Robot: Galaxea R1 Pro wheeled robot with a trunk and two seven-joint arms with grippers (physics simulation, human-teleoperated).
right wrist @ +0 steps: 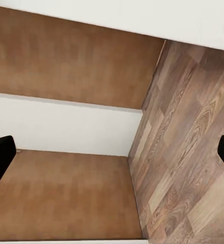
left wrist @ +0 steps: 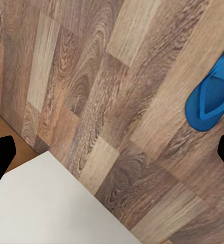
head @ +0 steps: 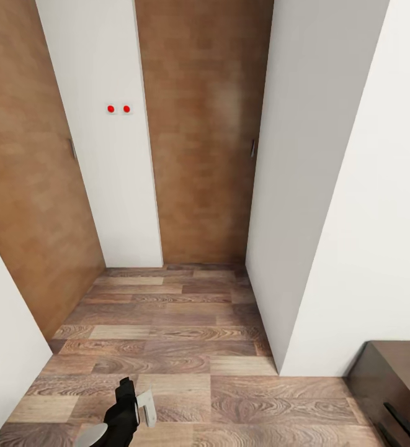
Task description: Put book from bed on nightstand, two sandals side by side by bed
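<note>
You face a hallway corner with two wooden doors [head: 201,143] and white walls, so bed and book are out of sight — you are in transit, arms tucked low. The left gripper [left wrist: 112,152] hangs over the plank floor [head: 186,347] with fingers spread and empty, one blue sandal [left wrist: 211,99] lying near it. The right gripper's [right wrist: 112,152] fingers are likewise spread, holding nothing — a dark cabinet [head: 394,388] sits at your right.

One blue sandal [left wrist: 212,98] flat on the wood-plank floor [left wrist: 117,101], well apart from a white wall [left wrist: 51,208].
</note>
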